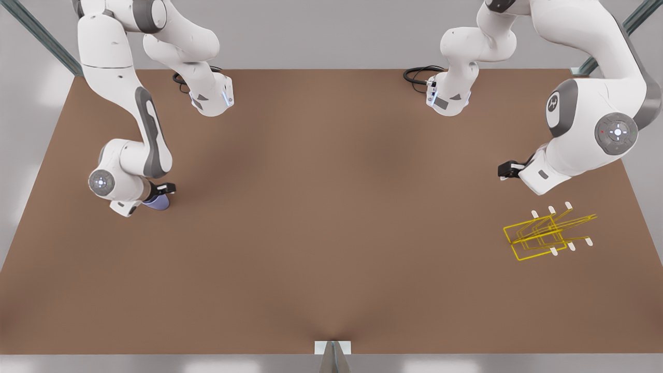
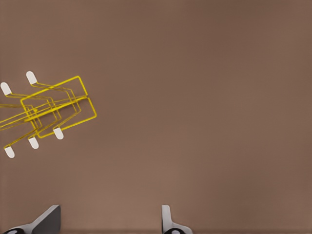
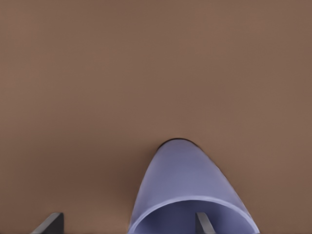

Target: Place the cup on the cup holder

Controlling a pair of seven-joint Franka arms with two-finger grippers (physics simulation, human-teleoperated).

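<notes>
Cup (image 3: 187,190) rim straddles one right claw (image 3: 129,222) finger.

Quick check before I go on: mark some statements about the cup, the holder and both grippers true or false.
1. The cup sits on the cup holder. False: it is at the right gripper, at the front view's left, far from the holder.
2. The left gripper is open and empty, near the holder. True.
3. One of the right gripper's fingers reaches inside the cup's rim. True.
4. The holder already carries another cup. False: its prongs are bare.
</notes>
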